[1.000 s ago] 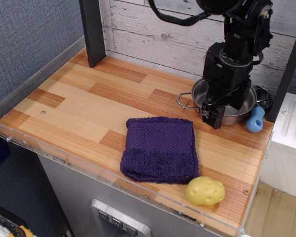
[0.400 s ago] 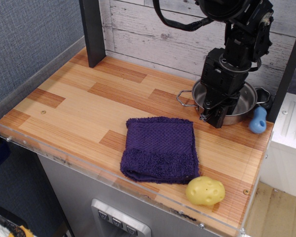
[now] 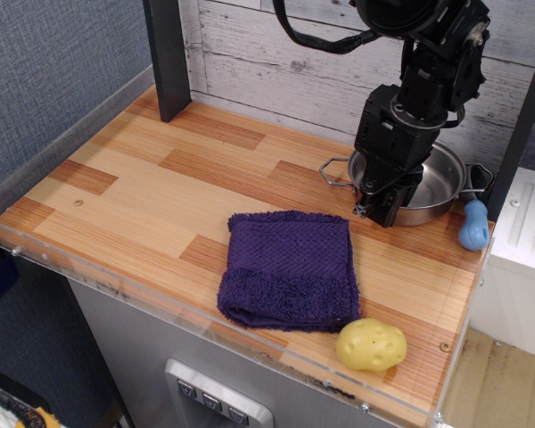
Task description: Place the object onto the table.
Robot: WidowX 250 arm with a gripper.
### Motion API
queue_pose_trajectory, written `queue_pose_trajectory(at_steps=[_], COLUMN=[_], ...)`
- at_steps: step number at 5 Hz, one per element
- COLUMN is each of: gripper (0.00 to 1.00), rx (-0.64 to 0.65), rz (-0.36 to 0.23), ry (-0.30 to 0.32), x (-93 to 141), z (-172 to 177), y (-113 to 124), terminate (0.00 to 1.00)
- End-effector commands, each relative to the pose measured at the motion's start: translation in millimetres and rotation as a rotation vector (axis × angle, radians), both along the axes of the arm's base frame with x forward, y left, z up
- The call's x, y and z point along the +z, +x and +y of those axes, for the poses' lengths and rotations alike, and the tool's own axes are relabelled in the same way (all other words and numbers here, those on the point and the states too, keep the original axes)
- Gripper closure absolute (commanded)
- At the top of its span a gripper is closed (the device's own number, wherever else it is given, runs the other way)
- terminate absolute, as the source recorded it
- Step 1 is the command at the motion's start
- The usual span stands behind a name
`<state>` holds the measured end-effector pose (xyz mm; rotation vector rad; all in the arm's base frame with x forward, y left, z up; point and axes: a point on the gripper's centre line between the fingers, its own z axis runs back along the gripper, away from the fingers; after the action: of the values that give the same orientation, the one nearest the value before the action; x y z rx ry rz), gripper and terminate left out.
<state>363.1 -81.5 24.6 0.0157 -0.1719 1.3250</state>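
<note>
Shifted left w/ the tool (image 3: 381, 203) – pot (image 3: 432, 183) – tool's grip can't tell, table (image 3: 160, 192) below

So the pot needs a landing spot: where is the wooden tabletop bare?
Widest bare patch: left half of the wooden tabletop, between dark post and purple towel. Crowded right: steel pot, black gripper, blue-handled scoop, yellow potato toy.

No lettering, label, brand mark or number can be read anywhere in the view; the surfaces of the bench (image 3: 143, 192), the steel pot (image 3: 437, 183) and the purple towel (image 3: 290, 267) are seen unmarked.
</note>
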Motion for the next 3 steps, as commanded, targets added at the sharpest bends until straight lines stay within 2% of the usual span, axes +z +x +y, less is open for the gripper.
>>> queue_pose_trajectory(at_steps=[1,3], gripper=[1.0,1.0], rx=[-0.051,-0.043], rz=[-0.127,-0.182], ry=[-0.035,-0.036], x=[43,67], z=[-13,-4], y=[6,-3], terminate=[0.0,0.0])
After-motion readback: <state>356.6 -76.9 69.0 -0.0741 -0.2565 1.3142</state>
